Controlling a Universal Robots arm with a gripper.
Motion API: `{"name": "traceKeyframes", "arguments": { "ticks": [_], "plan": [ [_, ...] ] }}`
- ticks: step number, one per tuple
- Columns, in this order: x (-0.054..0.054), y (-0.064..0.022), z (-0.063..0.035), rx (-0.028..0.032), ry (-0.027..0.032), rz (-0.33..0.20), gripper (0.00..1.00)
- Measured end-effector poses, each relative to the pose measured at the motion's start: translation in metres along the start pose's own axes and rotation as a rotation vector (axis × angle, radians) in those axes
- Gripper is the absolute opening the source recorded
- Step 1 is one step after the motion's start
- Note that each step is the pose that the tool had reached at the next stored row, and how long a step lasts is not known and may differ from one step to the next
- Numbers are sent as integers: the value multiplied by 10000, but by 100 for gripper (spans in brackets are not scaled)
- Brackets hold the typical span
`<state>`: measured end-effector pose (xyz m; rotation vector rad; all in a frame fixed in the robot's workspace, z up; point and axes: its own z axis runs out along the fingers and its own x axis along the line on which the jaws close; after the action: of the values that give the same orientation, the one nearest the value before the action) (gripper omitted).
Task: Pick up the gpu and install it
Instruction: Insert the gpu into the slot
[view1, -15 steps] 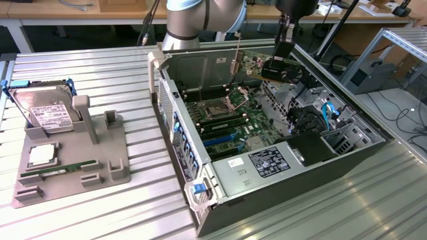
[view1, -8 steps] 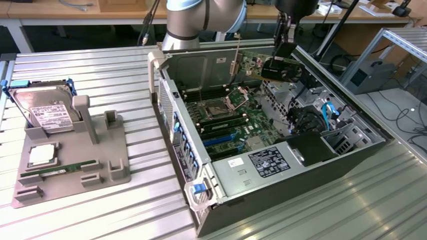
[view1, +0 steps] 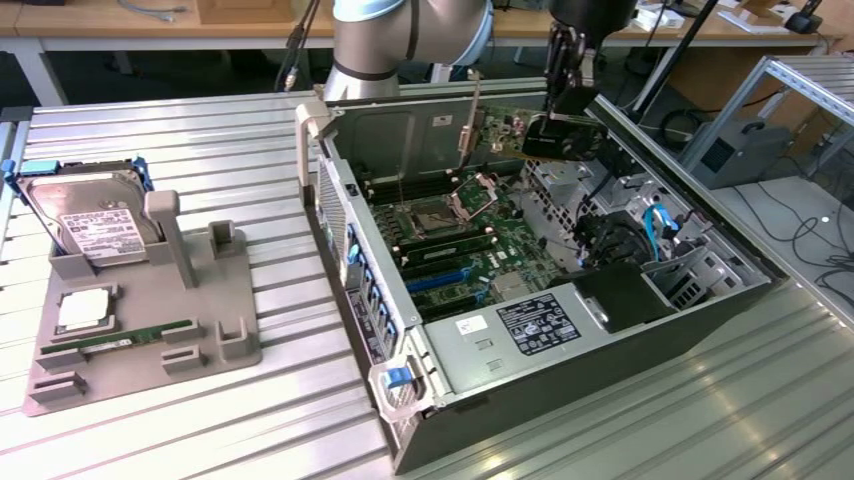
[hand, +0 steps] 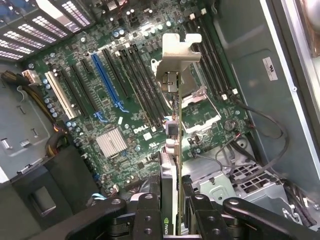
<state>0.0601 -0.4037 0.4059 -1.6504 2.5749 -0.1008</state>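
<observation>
The gpu (view1: 555, 138) hangs above the far end of the open computer case (view1: 400, 330), with my gripper (view1: 569, 92) shut on it. Its silvery metal bracket (view1: 471, 125) points down toward the motherboard (view1: 461, 235). In the wrist view the gpu (hand: 174, 150) is edge-on between my black fingers (hand: 148, 216), and my gripper (hand: 173, 217) is clamped on its near end. The bracket (hand: 178, 57) sticks out over the motherboard (hand: 150, 130). A blue slot (hand: 106, 82) and several black slots lie below, apart from the card.
A grey fixture (view1: 147, 330) on the exterior view's left holds a hard drive (view1: 91, 222), a green memory stick (view1: 114, 343) and a small square chip (view1: 84, 311). The case has a power supply (view1: 534, 325), blue cables (view1: 657, 228) and drive bays. The ribbed metal table (view1: 200, 130) surrounds everything.
</observation>
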Motion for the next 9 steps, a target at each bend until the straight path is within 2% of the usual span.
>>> {"name": "traceKeyframes", "arguments": {
  "ticks": [9],
  "plan": [
    [0, 0, 3, -35, -106, -1063, 27]
  ]
}}
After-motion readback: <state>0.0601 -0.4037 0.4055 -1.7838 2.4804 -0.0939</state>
